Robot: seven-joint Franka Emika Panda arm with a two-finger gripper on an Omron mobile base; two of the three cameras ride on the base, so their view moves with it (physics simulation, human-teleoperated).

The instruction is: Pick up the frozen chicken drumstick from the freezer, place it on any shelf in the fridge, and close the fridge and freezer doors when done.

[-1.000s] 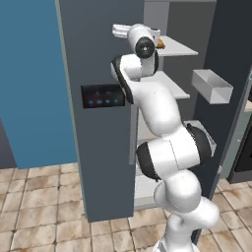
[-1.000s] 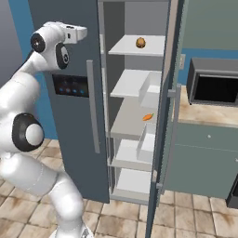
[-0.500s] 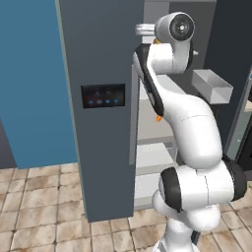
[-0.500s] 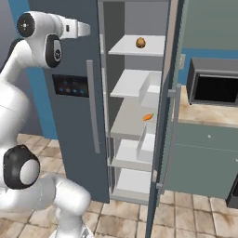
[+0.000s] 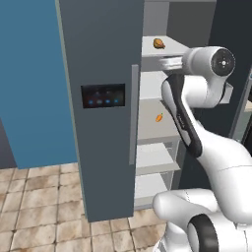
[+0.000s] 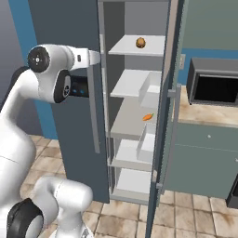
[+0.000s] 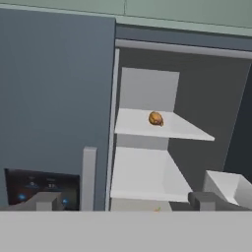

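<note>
The drumstick rests on the top shelf of the open plain-doored column, so placement appears complete and door closing is the step in hand. The claw is spread and empty, with the drumstick at 12 o'clock in the hand view. The next move likely calls for pushing the open door shut; the blue-lit door looks already closed.

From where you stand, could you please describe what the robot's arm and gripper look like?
The arm is glossy white, built of rounded, bulbous segments with dark grey bands at the joints and a round dark cap with a small pale centre on one joint. The gripper ends in two small dark grey, blocky fingertips. No cables show.
</note>
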